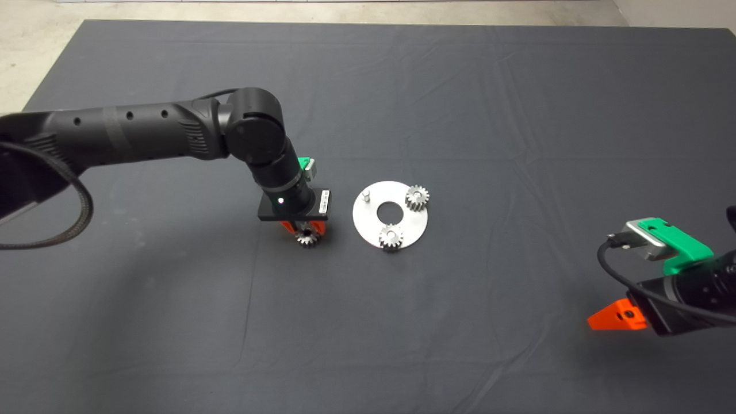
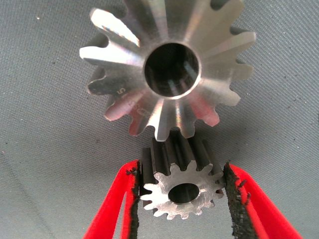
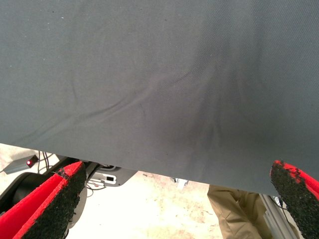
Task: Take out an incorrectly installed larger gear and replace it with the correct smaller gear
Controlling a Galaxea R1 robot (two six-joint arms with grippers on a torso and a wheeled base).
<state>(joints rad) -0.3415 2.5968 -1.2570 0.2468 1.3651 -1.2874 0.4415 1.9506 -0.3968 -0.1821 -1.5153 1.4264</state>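
In the left wrist view the larger gear (image 2: 169, 69) lies flat on the mat, its round dark centre hole facing the camera. Just in front of it is the smaller gear (image 2: 182, 191), shiny, with its dark side overlapping the big gear's nearest teeth. My left gripper (image 2: 182, 199) has a black pad against each side of this small gear. In the head view that gripper (image 1: 307, 230) stands just left of the round steel plate (image 1: 374, 227), with a gear showing under its fingers. My right gripper (image 1: 618, 316) waits open at the lower right edge.
The plate carries two small gears (image 1: 417, 197) (image 1: 391, 236), a bare upright pin (image 1: 366, 196) and a centre hole. The left arm (image 1: 144, 132) reaches in across the mat's left half. Past the mat's edge, the right wrist view shows floor, cables and a person's leg (image 3: 234, 209).
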